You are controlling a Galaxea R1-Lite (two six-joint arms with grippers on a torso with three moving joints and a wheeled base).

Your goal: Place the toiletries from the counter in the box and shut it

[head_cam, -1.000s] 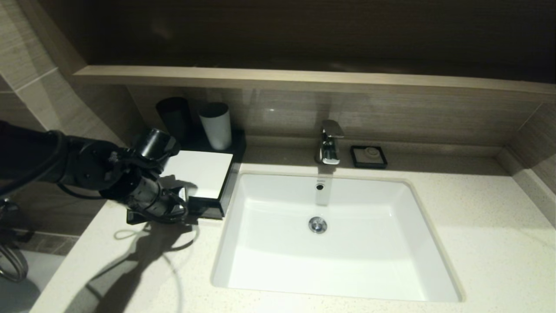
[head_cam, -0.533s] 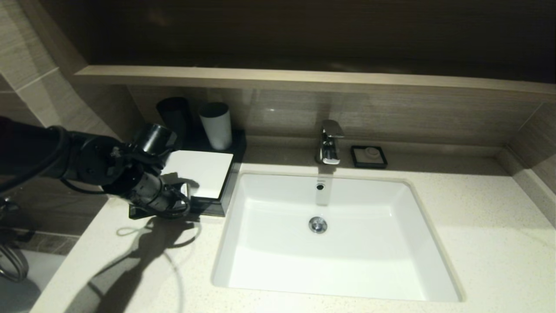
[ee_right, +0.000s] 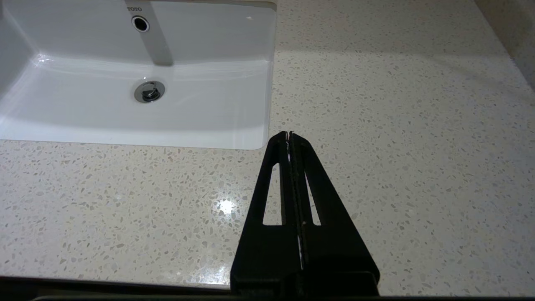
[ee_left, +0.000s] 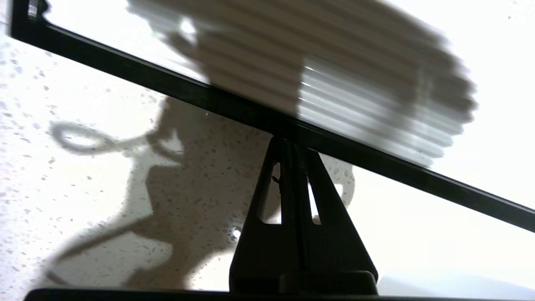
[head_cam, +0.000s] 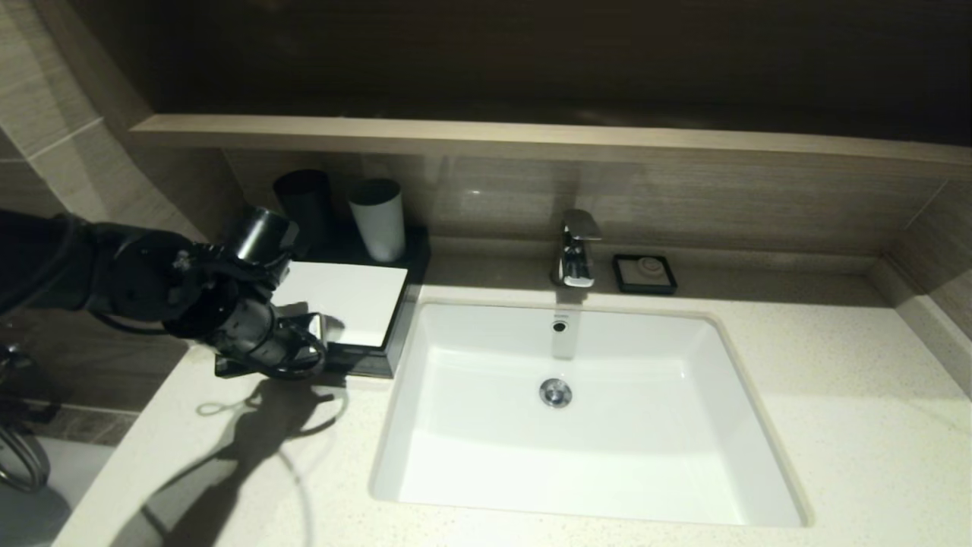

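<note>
So nearest thing first: the left claw (ee_left: 288,144) has its two fingers pressed flat together, nothing between them, and the tips sit right up against the black front edge of the box (ee_left: 234,106). From the head view that same claw (head_cam: 315,346) is low over the worktop (head_cam: 228,456), at the front left corner of the box (head_cam: 357,300). Just past the tips is the box's flat white top panel, with the arm's shadow falling across it. The arm also throws a long shadow on the speckled worktop on the near side of the claw.

No toiletry packets show anywhere on the worktop in any view, so I can't say where they lie.

Further back beyond the claw, behind the box, two cups stand side by side: a black cup (head_cam: 304,201) and a white cup (head_cam: 377,219). Off to the claw's right is the white sink (head_cam: 585,410), with the chrome tap (head_cam: 577,247) behind it and a small black soap dish (head_cam: 645,273) just beside the tap. A wood ledge (head_cam: 531,140) runs along the wall behind all of that.

The right claw (ee_right: 289,136) is parked well away, hanging over bare worktop (ee_right: 397,146) by the sink's (ee_right: 138,83) right front corner, fingers pressed together too, empty.
</note>
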